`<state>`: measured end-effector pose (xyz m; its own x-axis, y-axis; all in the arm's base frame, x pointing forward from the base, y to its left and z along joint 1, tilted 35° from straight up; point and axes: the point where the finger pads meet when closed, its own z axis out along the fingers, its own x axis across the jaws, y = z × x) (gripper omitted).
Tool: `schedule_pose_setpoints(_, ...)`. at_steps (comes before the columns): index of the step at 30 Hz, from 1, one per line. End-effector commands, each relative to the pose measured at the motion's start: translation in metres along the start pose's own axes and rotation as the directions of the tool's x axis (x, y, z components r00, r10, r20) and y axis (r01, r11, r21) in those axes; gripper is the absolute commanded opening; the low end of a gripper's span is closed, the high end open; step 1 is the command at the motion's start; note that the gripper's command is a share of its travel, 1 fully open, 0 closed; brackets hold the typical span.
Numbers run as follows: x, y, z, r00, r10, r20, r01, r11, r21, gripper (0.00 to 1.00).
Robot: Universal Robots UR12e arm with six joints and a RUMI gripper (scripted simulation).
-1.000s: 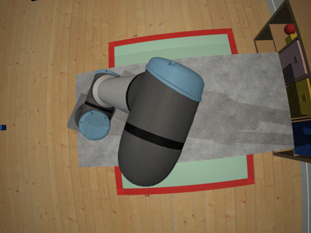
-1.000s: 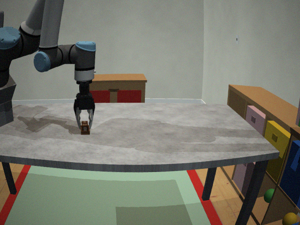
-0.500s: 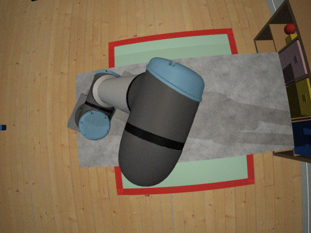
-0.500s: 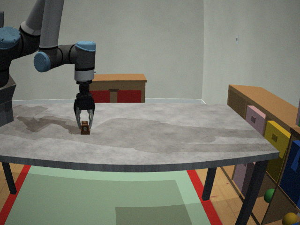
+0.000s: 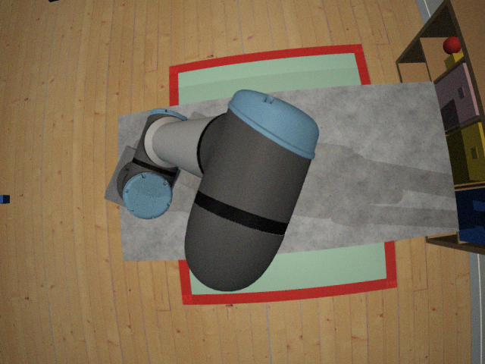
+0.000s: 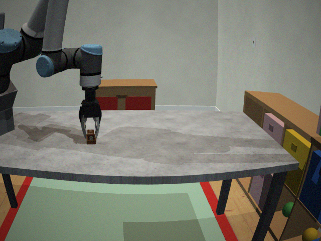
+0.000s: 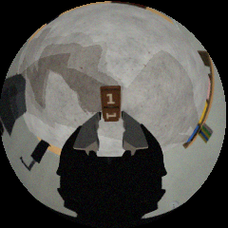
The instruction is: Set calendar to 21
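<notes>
While its wrist is pointing straight down, the arm is holding its gripper partly open above the table.

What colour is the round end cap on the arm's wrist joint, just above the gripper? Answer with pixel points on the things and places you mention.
Light blue; the cap [image 6: 92,49] shows best in the exterior view.

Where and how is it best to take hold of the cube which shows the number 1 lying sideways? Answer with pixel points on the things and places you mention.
Come from above and probably grip its upper part, with one finger on each of two opposite flat side faces. In the wrist view, the cube [image 7: 110,115] has its neighbour [image 7: 110,98] close at one end, but its left and right sides look free.
</notes>
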<state>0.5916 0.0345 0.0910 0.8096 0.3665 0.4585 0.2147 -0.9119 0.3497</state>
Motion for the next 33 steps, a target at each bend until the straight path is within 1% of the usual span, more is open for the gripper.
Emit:
schedule_pose_setpoints(1,0.0003,0.0000,-0.0003,1.000,0.000,-0.001,0.000,1.000,0.000,0.28)
schedule_pose_setpoints(3,0.0003,0.0000,-0.0003,1.000,0.000,-0.001,0.000,1.000,0.000,0.28)
schedule_pose_setpoints(4,0.0003,0.0000,-0.0003,1.000,0.000,-0.001,0.000,1.000,0.000,0.10)
schedule_pose_setpoints(33,0.0003,0.0000,-0.0003,1.000,0.000,-0.001,0.000,1.000,0.000,0.10)
